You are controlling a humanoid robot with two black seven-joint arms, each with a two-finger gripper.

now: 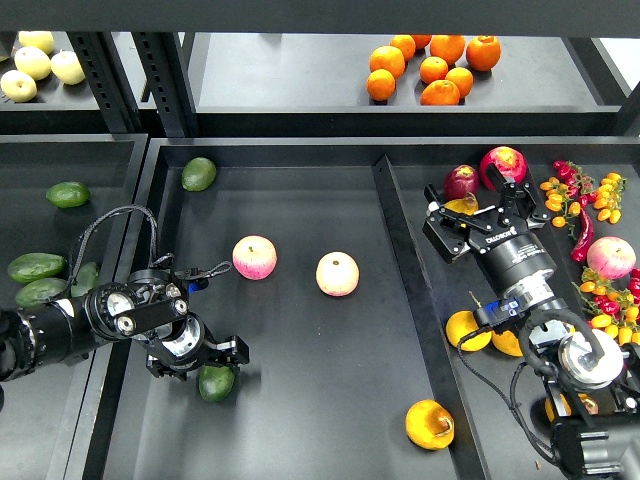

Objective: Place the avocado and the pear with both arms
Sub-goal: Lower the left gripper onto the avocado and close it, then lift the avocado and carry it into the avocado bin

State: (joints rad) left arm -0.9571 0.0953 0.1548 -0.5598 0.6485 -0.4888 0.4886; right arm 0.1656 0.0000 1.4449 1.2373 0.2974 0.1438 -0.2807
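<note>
**Both grippers on fruit around the centre tray**

The centre tray [300, 420] serves as the landmark here: a wide, dark, shallow tray filling the middle of the head view.

The left gripper [205, 362] sits over the tray's near-left corner, its arm reaching in from the left edge. The avocado [216, 383], dark green and glossy, is at the gripper's tip. The fingers appear to flank it, but the dark parts blur together, so whether they grip it or merely rest beside it cannot be told.

The right gripper [472, 207] is over the neighbouring tray just right of the centre tray's right wall, toward its far end. Its jaws stand wide open with a yellow-orange fruit between them, which looks like the pear [462, 205]; only a small part of it shows between the black fingers. A dark red apple [461, 181] lies just beyond the gripper and a pink-red apple [504, 164] beside that.

Inside the centre tray, two pink-yellow apples [255, 257] rest near the middle, well apart from both grippers. A paler green avocado [198, 174] lies in the tray's far-left corner. A yellow-orange fruit with a brown blotch [429, 424] lies by the tray's near-right corner.

Left of the centre tray, several green avocados [36, 266] lie in another tray. Beyond the centre tray, on the shelf, a cluster of oranges [432, 68] sits toward the right, and pale yellow fruits [38, 62] toward the left.
</note>
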